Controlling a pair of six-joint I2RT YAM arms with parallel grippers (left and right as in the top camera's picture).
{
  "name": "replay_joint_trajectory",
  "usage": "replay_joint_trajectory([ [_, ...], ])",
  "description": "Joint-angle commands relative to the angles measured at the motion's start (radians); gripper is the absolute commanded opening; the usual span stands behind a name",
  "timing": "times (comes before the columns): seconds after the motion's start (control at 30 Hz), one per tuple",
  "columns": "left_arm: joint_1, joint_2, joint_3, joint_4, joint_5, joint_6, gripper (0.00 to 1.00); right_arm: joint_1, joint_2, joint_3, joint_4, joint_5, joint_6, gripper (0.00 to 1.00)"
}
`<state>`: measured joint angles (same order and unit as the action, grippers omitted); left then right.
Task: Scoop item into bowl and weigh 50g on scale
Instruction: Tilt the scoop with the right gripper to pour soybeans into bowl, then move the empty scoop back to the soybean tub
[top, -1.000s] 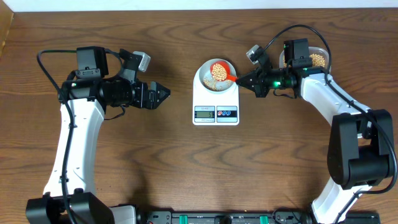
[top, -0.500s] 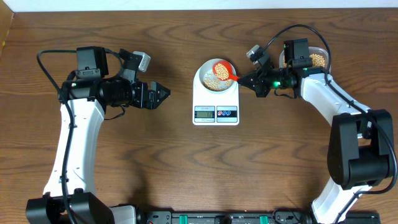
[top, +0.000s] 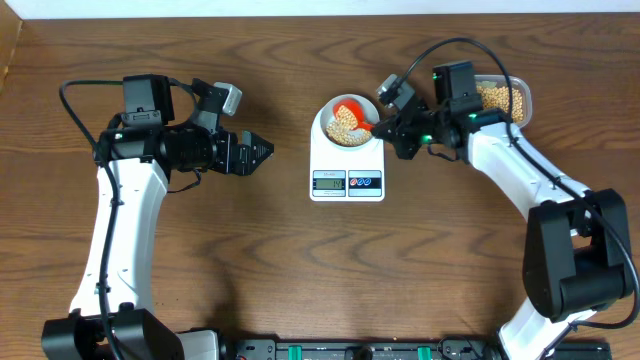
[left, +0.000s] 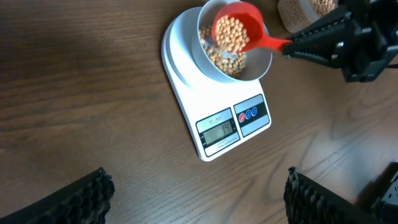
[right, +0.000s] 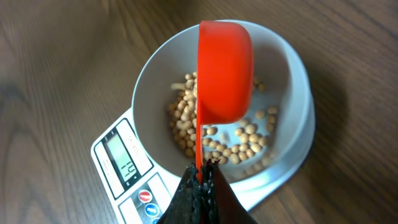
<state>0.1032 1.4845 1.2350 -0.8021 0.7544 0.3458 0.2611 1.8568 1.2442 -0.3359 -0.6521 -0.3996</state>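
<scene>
Beans (right: 186, 121) part-fill bowl (right: 149, 81) on scale (top: 346, 160); reading looks short of target. Right pincer (top: 386, 127) clamped on red scoop (left: 237, 32), tilted over bowl; left pincer (top: 266, 151) apart, empty. More scooping likely.

From my station I see tan-yellow beans (right: 245, 134) in an orange-red scoop (right: 225, 68) and in the pale grey bowl (right: 149, 87). The scale (left: 186, 93) is white, with a grey display (left: 219, 127) and red and blue buttons (right: 145, 195). The table (left: 93, 93) is dark brown with streaky wood grain.
</scene>
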Motion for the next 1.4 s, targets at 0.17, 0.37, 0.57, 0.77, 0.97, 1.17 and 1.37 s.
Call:
replay_joint_trajectory([
  [0.17, 0.005, -0.020, 0.013, 0.003, 0.012, 0.020, 0.90, 0.061, -0.032, -0.002, -0.001, 0.176, -0.063, 0.01],
  [0.37, 0.005, -0.020, 0.013, 0.002, 0.012, 0.020, 0.90, 0.068, -0.093, -0.002, -0.002, 0.200, -0.070, 0.01],
  [0.57, 0.005, -0.020, 0.013, 0.003, 0.012, 0.020, 0.90, 0.070, -0.160, -0.002, -0.013, 0.239, -0.070, 0.01],
  [0.77, 0.005, -0.020, 0.013, 0.003, 0.012, 0.020, 0.90, 0.111, -0.157, -0.002, -0.054, 0.332, -0.075, 0.01],
  [0.97, 0.005, -0.020, 0.013, 0.003, 0.012, 0.020, 0.90, 0.185, -0.157, -0.002, -0.065, 0.489, -0.108, 0.01],
  [1.17, 0.005, -0.020, 0.013, 0.002, 0.012, 0.020, 0.90, 0.197, -0.157, -0.002, -0.066, 0.540, -0.105, 0.01],
  [1.37, 0.005, -0.020, 0.013, 0.002, 0.012, 0.020, 0.90, 0.196, -0.171, -0.001, -0.058, 0.505, -0.027, 0.01],
])
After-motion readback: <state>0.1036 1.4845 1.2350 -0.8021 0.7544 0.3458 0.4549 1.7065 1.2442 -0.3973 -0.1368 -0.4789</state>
